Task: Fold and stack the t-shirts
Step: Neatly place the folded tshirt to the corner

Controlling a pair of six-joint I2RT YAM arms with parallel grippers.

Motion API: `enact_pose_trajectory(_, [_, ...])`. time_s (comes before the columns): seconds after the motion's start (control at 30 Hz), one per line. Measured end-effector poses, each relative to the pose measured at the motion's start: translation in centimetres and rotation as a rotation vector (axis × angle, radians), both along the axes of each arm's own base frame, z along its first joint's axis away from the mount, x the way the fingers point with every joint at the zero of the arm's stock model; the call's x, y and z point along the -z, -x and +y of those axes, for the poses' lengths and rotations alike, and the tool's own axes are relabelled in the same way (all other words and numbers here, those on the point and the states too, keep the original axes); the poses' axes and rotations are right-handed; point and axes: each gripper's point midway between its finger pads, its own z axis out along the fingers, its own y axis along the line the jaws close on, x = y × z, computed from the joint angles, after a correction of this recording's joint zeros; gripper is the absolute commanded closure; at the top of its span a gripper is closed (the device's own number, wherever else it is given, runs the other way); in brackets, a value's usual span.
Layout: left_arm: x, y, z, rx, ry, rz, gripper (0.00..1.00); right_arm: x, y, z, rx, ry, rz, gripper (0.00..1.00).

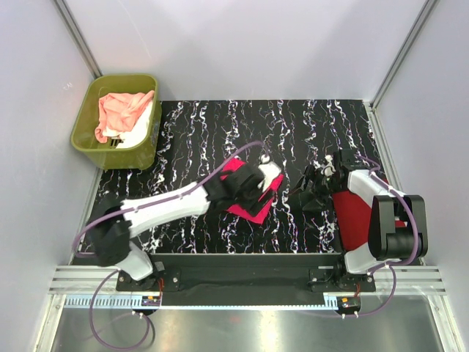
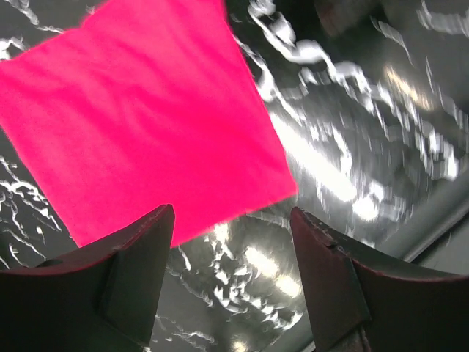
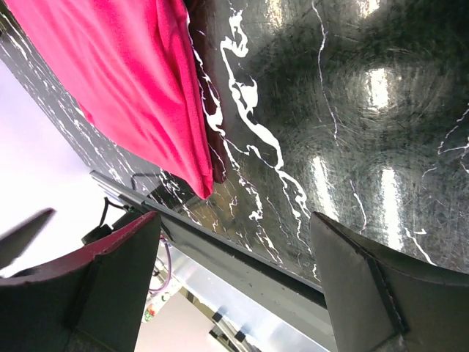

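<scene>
A folded hot pink t-shirt (image 1: 245, 205) (image 2: 146, 117) lies flat at the middle of the black marbled table (image 1: 293, 125). My left gripper (image 1: 265, 176) (image 2: 231, 227) hovers over its right edge, open, with the shirt's edge and bare table between the fingers. A darker red t-shirt (image 1: 355, 216) lies folded by the right arm's base. My right gripper (image 1: 311, 187) (image 3: 234, 235) hangs between the two shirts, open and empty. The right wrist view shows the edge of a folded pinkish-red t-shirt (image 3: 124, 81) at upper left. A peach-pink t-shirt (image 1: 121, 110) and a white t-shirt (image 1: 139, 128) sit crumpled in the tub.
The olive-green tub (image 1: 88, 136) stands on the table's far left corner. Grey walls close in both sides and the back. A metal rail (image 1: 242, 282) with purple cables runs along the near edge, also seen in the right wrist view (image 3: 242, 264).
</scene>
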Motion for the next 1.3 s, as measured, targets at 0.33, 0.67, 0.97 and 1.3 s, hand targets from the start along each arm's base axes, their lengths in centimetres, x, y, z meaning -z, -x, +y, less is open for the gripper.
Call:
enact_pose_trajectory(0.33, [4.2, 6.2, 0.2, 0.400, -0.073, -0.138, 0.39, 0.0, -0.2, 0.1, -0.003, -0.008, -0.010, 0.10])
enact_pose_trajectory(0.67, [9.2, 7.0, -1.6, 0.553, -0.251, -0.285, 0.40, -1.0, -0.7, 0.0, 0.000, -0.002, -0.064, 0.09])
enact_pose_trajectory(0.97, [10.8, 5.1, -0.9, 0.549, -0.355, -0.411, 0.49, -0.5, 0.2, 0.0, 0.009, -0.003, -0.064, 0.10])
enact_pose_trajectory(1.3, [10.9, 3.9, -2.8, 0.538, -0.349, -0.478, 0.55, -0.6, 0.5, 0.0, 0.014, -0.004, -0.066, 0.09])
